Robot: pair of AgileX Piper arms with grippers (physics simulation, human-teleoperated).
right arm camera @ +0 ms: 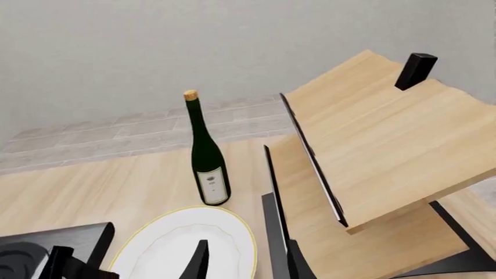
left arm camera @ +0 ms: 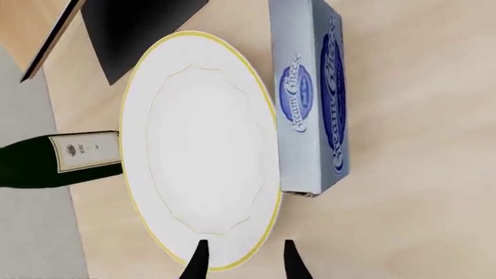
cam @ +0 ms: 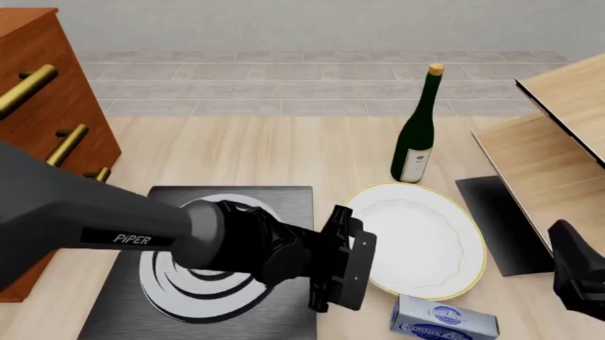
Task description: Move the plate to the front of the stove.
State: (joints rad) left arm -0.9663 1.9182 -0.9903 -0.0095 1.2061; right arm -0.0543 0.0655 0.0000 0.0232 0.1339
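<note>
The plate (cam: 421, 237), white with a thin yellow rim, lies flat on the wooden table just right of the stove (cam: 189, 212), a dark slab with silver rings. My left gripper (left arm camera: 245, 264) is open at the plate's stove-side edge: one finger (left arm camera: 197, 261) is over the plate (left arm camera: 201, 145) and the other is over the bare table, so the rim lies between them. My right gripper (right arm camera: 246, 264) is open and holds nothing. It hovers at the table's right, aimed towards the plate (right arm camera: 182, 244).
A green wine bottle (cam: 416, 134) stands just behind the plate. A cream cheese box (cam: 444, 322) lies against its near edge. Right of it are a plain dark flat rectangle (cam: 501, 223) and a wooden shelf unit (cam: 557, 142). A drawer cabinet (cam: 47, 92) stands at the left.
</note>
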